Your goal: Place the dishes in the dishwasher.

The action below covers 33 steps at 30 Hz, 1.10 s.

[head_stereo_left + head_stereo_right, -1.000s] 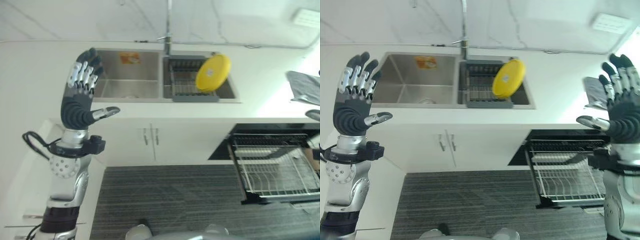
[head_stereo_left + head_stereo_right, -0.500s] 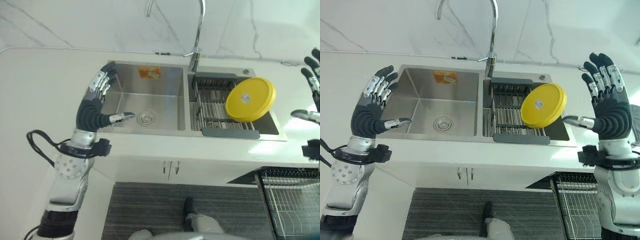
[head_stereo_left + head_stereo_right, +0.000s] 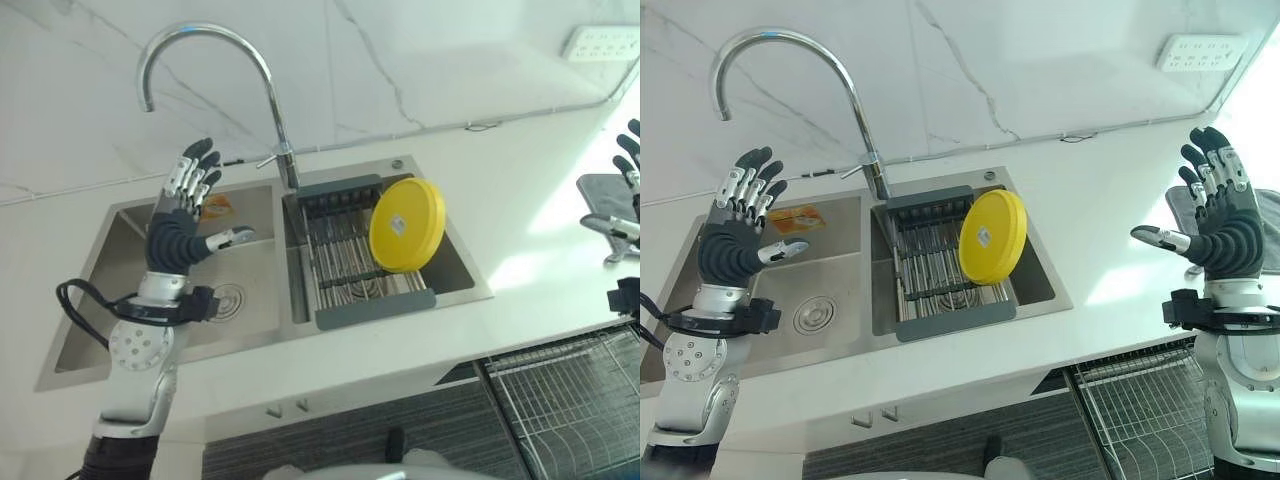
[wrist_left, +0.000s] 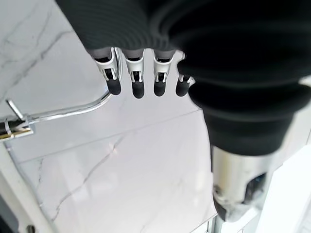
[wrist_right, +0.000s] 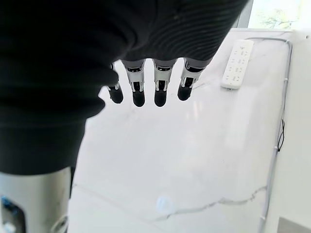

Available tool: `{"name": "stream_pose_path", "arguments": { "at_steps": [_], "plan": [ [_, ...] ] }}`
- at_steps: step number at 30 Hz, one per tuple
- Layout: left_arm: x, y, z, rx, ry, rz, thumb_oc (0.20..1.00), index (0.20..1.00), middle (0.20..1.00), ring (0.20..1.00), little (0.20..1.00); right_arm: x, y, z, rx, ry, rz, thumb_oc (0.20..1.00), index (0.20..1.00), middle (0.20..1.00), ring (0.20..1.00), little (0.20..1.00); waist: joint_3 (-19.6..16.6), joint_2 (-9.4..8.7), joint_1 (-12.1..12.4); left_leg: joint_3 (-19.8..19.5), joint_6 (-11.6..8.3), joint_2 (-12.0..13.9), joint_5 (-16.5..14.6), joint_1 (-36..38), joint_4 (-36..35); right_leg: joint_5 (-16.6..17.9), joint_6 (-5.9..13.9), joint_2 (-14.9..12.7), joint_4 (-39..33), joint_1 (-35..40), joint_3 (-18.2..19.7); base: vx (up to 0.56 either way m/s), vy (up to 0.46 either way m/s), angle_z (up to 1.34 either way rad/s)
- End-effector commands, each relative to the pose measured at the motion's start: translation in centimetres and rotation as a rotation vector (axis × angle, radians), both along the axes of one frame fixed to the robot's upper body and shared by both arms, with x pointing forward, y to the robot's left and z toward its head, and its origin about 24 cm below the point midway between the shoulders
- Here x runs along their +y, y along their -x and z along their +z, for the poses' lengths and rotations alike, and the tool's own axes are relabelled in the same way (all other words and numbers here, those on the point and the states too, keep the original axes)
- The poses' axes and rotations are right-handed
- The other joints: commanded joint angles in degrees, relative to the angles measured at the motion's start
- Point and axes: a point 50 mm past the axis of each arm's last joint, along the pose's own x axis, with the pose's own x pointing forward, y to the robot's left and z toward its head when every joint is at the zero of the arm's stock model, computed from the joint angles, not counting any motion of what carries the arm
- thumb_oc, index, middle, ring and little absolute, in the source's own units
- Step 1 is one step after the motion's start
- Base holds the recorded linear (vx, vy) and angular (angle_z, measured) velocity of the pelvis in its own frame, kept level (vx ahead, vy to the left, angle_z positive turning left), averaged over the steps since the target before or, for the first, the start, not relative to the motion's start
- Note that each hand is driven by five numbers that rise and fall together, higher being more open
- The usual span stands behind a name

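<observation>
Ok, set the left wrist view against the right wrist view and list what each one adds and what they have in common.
Left wrist view adds: the curved chrome faucet, arching past the fingertips of the left robot hand.
Right wrist view adds: a white power strip mounted on the wall and a thin cable running down beside it, past the right robot hand.
Shared: the white marble wall with grey veins, and each view's own hand with straight fingers holding nothing.

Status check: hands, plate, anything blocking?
Left hand and right hand open, raised, empty. Yellow plate on edge in sink rack. Tall faucet beside rack.
</observation>
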Motion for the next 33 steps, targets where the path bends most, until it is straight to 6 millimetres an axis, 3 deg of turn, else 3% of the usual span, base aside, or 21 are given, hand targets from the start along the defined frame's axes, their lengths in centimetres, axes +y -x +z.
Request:
{"name": "stream_pose_path", "arguments": {
  "at_steps": [1,7,10,13,17,21,25,29,33],
  "plan": [
    [-0.4,0.3,2.7,-0.167,-0.029,0.009,1.0,1.0,1.0,1.0,1.0,1.3,0.9,2.5,-0.23,0.016,0.028,1.0,1.0,1.0,1.0,1.0,-0.3,-0.61,-0.2,3.5,3.31,-2.4,5.1,2.3,-5.9,-4.5,8.13,-4.9,0.0,3.4,1.7,0.0,0.224,-0.41],
    [-0.7,0.1,2.8,-0.16,-0.072,-0.022,1.0,1.0,1.0,1.0,1.0,0.9,1.1,1.4,-0.158,0.001,0.004,1.0,1.0,1.0,1.0,1.0,-1.0,-1.19,-1.4,3.5,4.42,-3.4,2.2,3.9,-5.9,-2.9,10.26,-7.1,0.2,3.3,0.1,0.06,0.14,-0.19],
    [-0.8,0.1,3.1,-0.171,-0.098,-0.027,1.0,1.0,1.0,1.0,1.0,0.1,1.1,0.3,-0.094,-0.005,-0.095,1.0,1.0,1.0,1.0,1.0,-0.8,-1.85,-2.0,4.4,5.01,-3.6,1.8,4.3,-5.9,-2.3,11.03,-8.0,0.5,2.9,-0.7,-0.01,0.065,0.1],
    [-1.0,-0.1,3.2,-0.178,-0.097,-0.023,1.0,1.0,1.0,1.0,1.0,-0.6,0.6,-1.0,-0.03,-0.06,-0.153,1.0,1.0,1.0,1.0,1.0,-0.7,-2.15,-2.0,5.0,5.39,-3.5,1.6,4.3,-5.9,-1.8,11.29,-8.5,0.3,2.7,-1.1,-0.05,0.01,0.09],
    [-1.6,-0.4,3.1,-0.178,-0.09,-0.021,1.0,1.0,1.0,1.0,1.0,0.2,-0.3,-1.3,-0.019,-0.062,-0.174,1.0,1.0,1.0,1.0,1.0,-1.2,-1.97,-1.3,5.4,5.53,-3.2,1.9,3.9,-5.9,-2.6,10.86,-8.0,0.0,3.1,-0.9,-0.05,-0.014,-0.04],
    [-1.4,-0.5,3.0,-0.179,-0.08,-0.01,1.0,1.0,1.0,1.0,1.0,0.3,-1.7,-2.7,0.123,-0.08,-0.13,1.0,1.0,1.0,1.0,1.0,-1.8,-2.09,-0.5,5.6,5.13,-2.6,2.1,4.0,-5.9,-3.7,10.21,-7.4,0.0,3.9,-1.0,-0.04,-0.051,-0.09],
    [-1.4,-0.7,2.7,-0.172,-0.072,-0.003,1.0,1.0,1.0,1.0,1.0,0.3,-2.4,-2.8,0.081,-0.181,-0.089,1.0,1.0,1.0,1.0,1.0,-2.5,-1.9,0.3,5.2,4.73,-2.0,2.4,4.2,-5.9,-4.7,9.47,-6.7,0.0,4.8,-1.2,-0.02,-0.061,-0.03],
    [-1.4,-0.8,2.2,-0.161,-0.064,-0.003,1.0,1.0,1.0,1.0,1.0,1.6,-3.2,-4.1,0.129,-0.367,0.088,1.0,1.0,1.0,1.0,1.0,-3.1,-1.5,0.9,4.9,4.54,-1.7,2.4,4.5,-5.9,-5.4,8.85,-6.2,0.0,5.4,-1.3,0.01,-0.042,-0.01],
    [-1.1,-0.8,2.1,-0.15,-0.064,-0.006,1.0,1.0,1.0,1.0,1.0,2.7,-3.8,-5.6,0.267,-0.402,0.262,1.0,1.0,1.0,1.0,1.0,-3.6,-1.52,1.2,4.6,4.04,-1.2,2.8,4.5,-5.9,-5.8,8.47,-5.9,0.0,5.6,-1.6,0.02,-0.033,0.01]
  ]
}}
